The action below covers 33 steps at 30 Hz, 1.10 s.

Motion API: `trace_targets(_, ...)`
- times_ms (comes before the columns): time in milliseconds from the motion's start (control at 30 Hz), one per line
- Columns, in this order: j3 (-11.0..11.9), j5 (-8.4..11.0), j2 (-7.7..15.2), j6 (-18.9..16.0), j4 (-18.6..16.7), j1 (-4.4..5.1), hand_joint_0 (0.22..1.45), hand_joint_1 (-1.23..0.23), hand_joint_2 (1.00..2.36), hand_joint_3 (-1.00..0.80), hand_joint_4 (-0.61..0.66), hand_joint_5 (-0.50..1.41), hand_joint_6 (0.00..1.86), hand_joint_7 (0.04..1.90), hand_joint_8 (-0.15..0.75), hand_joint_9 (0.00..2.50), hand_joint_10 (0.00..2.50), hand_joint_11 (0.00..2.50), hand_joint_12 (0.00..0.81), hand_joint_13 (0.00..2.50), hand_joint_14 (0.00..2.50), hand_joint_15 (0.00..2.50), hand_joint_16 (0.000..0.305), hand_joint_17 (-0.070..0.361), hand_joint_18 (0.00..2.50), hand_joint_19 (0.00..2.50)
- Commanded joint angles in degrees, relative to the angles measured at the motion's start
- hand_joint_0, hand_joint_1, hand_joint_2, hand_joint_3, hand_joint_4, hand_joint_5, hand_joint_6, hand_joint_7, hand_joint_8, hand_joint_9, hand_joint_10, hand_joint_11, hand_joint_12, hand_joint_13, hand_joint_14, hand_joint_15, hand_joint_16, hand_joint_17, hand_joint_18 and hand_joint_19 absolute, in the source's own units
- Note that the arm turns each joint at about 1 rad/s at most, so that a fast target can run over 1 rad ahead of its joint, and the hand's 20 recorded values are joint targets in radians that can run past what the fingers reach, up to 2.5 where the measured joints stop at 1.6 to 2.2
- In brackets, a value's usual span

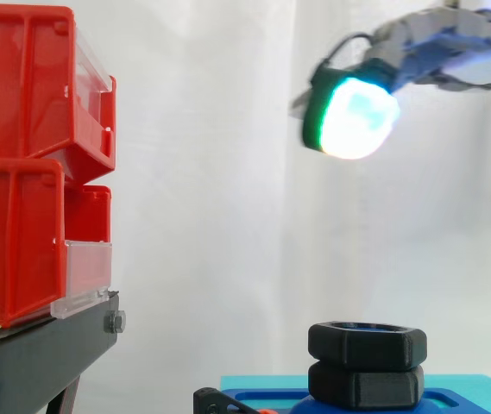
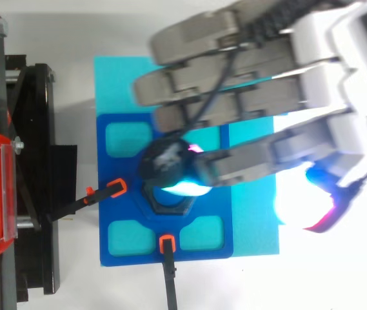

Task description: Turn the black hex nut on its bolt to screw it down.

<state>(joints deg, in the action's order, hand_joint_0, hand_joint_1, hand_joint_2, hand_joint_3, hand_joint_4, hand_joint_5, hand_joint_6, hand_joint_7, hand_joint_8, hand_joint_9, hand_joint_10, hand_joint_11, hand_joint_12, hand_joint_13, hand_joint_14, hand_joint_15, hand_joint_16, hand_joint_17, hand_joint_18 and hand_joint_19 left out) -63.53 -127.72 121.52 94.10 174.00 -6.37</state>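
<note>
The black hex nut [image 1: 366, 343] sits at the top of a two-piece black stack on a dark blue fixture plate [image 2: 128, 206]. From above, only the nut's front edge [image 2: 167, 206] peeks out under a glowing fingertip [image 2: 184, 186]. My hand [image 2: 267, 97] reaches in from the right, fingers straight and spread over the plate. In the side view the hand [image 1: 435, 52] hovers well above the nut, its lit fingertip [image 1: 353, 116] clear of it. Nothing is held.
Red bins [image 1: 21, 172] stand stacked on a black stand [image 1: 38, 354] at the left. The plate rests on a cyan base [image 2: 254, 219]. Two black clamps with orange tips [image 2: 115, 188] [image 2: 167, 244] press in at the nut's left and front.
</note>
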Motion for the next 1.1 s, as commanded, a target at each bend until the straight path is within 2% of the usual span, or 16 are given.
trace_targets(0,-13.73,4.06,-9.73,-2.16,0.11,0.49,0.45,-0.49,1.00,-0.50,0.18,-0.20,0.50,0.69,0.282,0.39,0.00,0.16,0.366,0.32,0.00,0.08,0.053,0.119,0.22,0.15)
trace_targets(33,-14.87,4.41,-10.43,-2.87,-0.24,0.57,0.45,-0.49,1.00,-0.50,0.18,-0.20,0.50,0.69,0.281,0.38,0.00,0.15,0.364,0.31,0.00,0.08,0.053,0.119,0.22,0.15)
trace_targets(100,-20.14,6.52,-14.30,-6.21,-1.12,0.84,0.45,-0.49,1.00,-0.50,0.17,-0.20,0.50,0.68,0.277,0.37,0.00,0.13,0.360,0.28,0.00,0.06,0.052,0.118,0.18,0.14)
trace_targets(200,-21.90,7.05,-15.70,-7.70,-1.12,1.01,0.45,-0.49,1.00,-0.50,0.16,-0.20,0.50,0.66,0.275,0.35,0.00,0.12,0.363,0.27,0.00,0.05,0.052,0.118,0.17,0.13)
trace_targets(233,-23.92,8.46,-17.55,-10.25,-1.21,1.36,0.45,-0.49,1.00,-0.50,0.16,-0.20,0.50,0.66,0.274,0.35,0.00,0.12,0.364,0.27,0.00,0.05,0.052,0.118,0.17,0.13)
trace_targets(267,-24.62,9.07,-17.99,-11.22,-1.21,1.54,0.45,-0.50,1.00,-0.50,0.16,-0.20,0.50,0.66,0.274,0.35,0.00,0.12,0.364,0.26,0.00,0.06,0.052,0.117,0.16,0.13)
trace_targets(400,-30.95,13.55,-21.86,-19.74,-2.35,2.42,0.46,-0.50,1.00,-0.50,0.16,-0.20,0.50,0.66,0.271,0.35,0.00,0.11,0.363,0.26,0.00,0.05,0.052,0.116,0.15,0.13)
trace_targets(467,-33.15,14.78,-23.09,-23.52,-4.29,2.68,0.46,-0.50,1.00,-0.50,0.17,-0.20,0.50,0.66,0.272,0.35,0.00,0.11,0.363,0.26,0.00,0.05,0.051,0.116,0.15,0.13)
trace_targets(533,-36.93,16.81,-25.11,-29.15,-7.89,3.39,0.46,-0.50,1.00,-0.50,0.16,-0.20,0.50,0.66,0.274,0.35,0.00,0.11,0.364,0.26,0.00,0.05,0.051,0.116,0.14,0.13)
trace_targets(600,-38.25,17.77,-25.20,-31.70,-9.03,3.65,0.46,-0.50,1.00,-0.50,0.16,-0.20,0.50,0.66,0.273,0.35,0.00,0.11,0.363,0.26,0.00,0.05,0.051,0.115,0.14,0.13)
trace_targets(700,-40.36,19.35,-25.20,-38.29,-9.56,3.83,0.46,-0.51,1.00,-0.50,0.16,-0.20,0.50,0.65,0.273,0.34,0.00,0.11,0.364,0.26,0.00,0.04,0.051,0.115,0.14,0.13)
trace_targets(867,-41.24,23.75,-25.11,-57.36,-9.56,4.53,0.46,-0.51,1.00,-0.50,0.16,-0.21,0.50,0.62,0.271,0.32,0.00,0.06,0.364,0.24,0.00,0.04,0.051,0.115,0.12,0.13)
trace_targets(900,-41.24,23.75,-25.11,-57.36,-9.56,4.53,0.46,-0.51,1.00,-0.50,0.15,-0.21,0.50,0.60,0.266,0.29,0.00,0.04,0.364,0.22,0.00,0.03,0.051,0.115,0.10,0.13)
trace_targets(967,-41.24,25.33,-25.11,-63.86,-9.30,4.70,0.46,-0.51,1.00,-0.50,0.15,-0.22,0.50,0.60,0.260,0.28,0.00,0.03,0.363,0.21,0.00,0.03,0.051,0.116,0.10,0.13)
trace_targets(1000,-41.24,26.65,-25.11,-68.79,-9.03,4.79,0.46,-0.51,1.00,-0.50,0.14,-0.22,0.50,0.59,0.258,0.27,0.00,0.02,0.362,0.21,0.00,0.03,0.051,0.116,0.09,0.13)
trace_targets(1067,-41.24,27.88,-25.11,-71.86,-8.68,4.88,0.46,-0.51,1.00,-0.50,0.14,-0.22,0.50,0.59,0.254,0.25,0.00,0.00,0.361,0.19,0.00,0.02,0.051,0.115,0.07,0.12)
